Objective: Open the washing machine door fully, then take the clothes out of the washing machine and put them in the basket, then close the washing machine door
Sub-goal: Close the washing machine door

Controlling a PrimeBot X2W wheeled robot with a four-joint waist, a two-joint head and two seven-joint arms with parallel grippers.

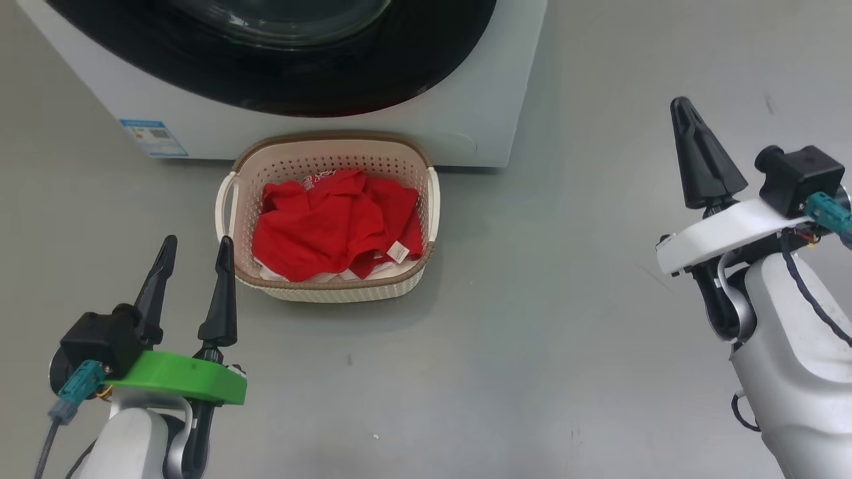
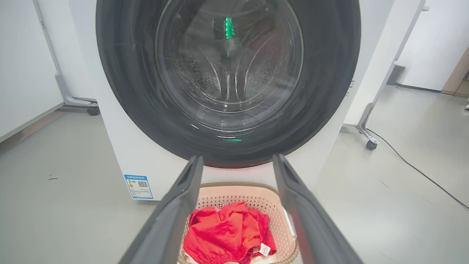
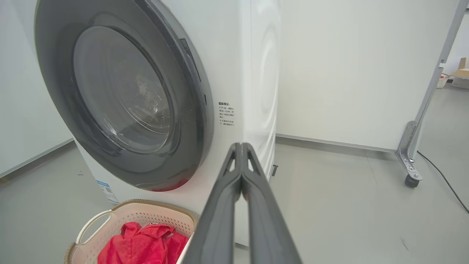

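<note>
A staged test room or lab, rather than a home laundry, is suggested: the big white front-loading washing machine (image 2: 146, 154) is set free-standing on a bare, smooth grey floor (image 1: 532, 332), and it is backed by plain white partition panels (image 3: 348, 73) carried on grey metal feet with small castors (image 3: 411, 176). A thin black cable (image 2: 414, 167) is laid loose across the floor.

Three views meeting on the basket (image 1: 346, 287)
Head: steeply down from above. Left wrist: low, square on to the washing machine door (image 2: 227, 73). Right wrist: low, oblique from the right.
</note>
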